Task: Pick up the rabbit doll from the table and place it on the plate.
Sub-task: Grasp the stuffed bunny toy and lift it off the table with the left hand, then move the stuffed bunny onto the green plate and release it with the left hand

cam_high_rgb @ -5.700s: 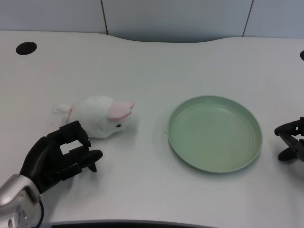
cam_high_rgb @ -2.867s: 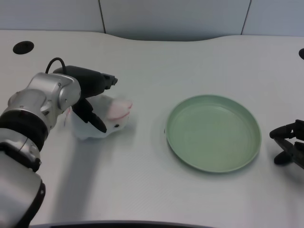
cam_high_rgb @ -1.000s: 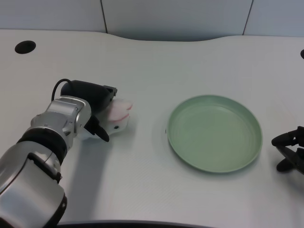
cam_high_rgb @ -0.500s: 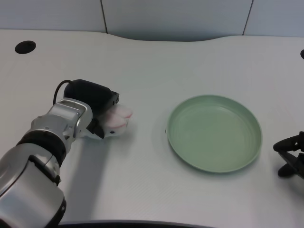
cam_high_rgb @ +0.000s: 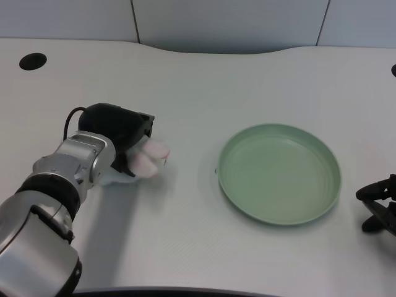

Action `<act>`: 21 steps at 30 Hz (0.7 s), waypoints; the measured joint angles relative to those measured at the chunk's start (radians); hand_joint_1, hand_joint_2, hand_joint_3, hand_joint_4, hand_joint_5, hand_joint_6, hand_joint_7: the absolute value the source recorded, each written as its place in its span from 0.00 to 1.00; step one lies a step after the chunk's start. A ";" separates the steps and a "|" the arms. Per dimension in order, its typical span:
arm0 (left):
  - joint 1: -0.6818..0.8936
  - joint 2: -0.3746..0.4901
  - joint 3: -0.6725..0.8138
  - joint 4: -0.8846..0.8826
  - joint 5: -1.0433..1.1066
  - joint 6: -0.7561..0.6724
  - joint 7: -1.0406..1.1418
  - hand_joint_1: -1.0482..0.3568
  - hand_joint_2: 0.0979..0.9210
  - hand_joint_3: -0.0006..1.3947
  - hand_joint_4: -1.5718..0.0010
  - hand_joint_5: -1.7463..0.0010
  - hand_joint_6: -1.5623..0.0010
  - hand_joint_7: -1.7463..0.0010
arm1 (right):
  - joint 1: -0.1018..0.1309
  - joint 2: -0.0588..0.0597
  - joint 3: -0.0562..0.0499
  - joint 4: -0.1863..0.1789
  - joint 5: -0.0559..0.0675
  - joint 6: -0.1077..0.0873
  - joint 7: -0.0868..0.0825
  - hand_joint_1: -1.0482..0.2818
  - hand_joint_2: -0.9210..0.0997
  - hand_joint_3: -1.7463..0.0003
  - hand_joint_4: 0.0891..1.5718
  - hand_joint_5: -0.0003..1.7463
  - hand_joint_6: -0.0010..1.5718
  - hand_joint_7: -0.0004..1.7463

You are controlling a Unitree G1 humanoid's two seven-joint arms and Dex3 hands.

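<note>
While the white table [cam_high_rgb: 204, 80] takes up pretty much the whole head view, the green plate [cam_high_rgb: 279, 213] sits out around 3 o'clock from the middle with nothing in it. Over at 9 o'clock the silver left forearm [cam_high_rgb: 59, 179] reaches in from the lower corner, and the black left hand [cam_high_rgb: 117, 133] is wrapped down over the rabbit doll [cam_high_rgb: 147, 162]. You can only see the pink ears and a bit of white fur poking out on the plate side, so I'd say the hand has closed onto it, though I can't tell if the doll is off the table yet. The plate is well apart from it, toward 3 o'clock.

For the step in hand, I'd make sure the grip is around the body and not just squishing the fur, since plush slips. Lift straight up first, high enough to clear the plate's rim, then carry across toward 3 o'clock and let go over the middle, not the edge.
</note>
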State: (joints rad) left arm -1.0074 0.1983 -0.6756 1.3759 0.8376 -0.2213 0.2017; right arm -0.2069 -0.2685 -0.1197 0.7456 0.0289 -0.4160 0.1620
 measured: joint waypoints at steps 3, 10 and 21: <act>-0.001 0.000 0.012 0.000 -0.004 -0.001 0.041 0.60 1.00 0.10 0.61 0.04 0.65 0.16 | -0.015 0.000 0.002 0.018 0.000 -0.005 0.000 0.15 0.00 0.94 0.56 0.59 0.49 0.54; -0.028 -0.001 0.088 -0.005 -0.073 -0.044 0.052 0.64 0.99 0.11 0.56 0.00 0.70 0.00 | -0.040 0.004 0.008 0.037 -0.006 -0.006 0.007 0.16 0.00 0.94 0.56 0.57 0.49 0.53; -0.099 -0.065 0.169 -0.033 -0.167 -0.111 -0.058 0.66 0.95 0.04 0.54 0.00 0.65 0.00 | -0.072 0.011 0.023 0.055 -0.031 0.004 0.008 0.18 0.00 0.95 0.57 0.56 0.51 0.48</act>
State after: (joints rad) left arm -1.1067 0.1329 -0.5061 1.3431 0.6709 -0.3318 0.1441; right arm -0.2787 -0.2573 -0.0969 0.8005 -0.0024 -0.4123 0.1704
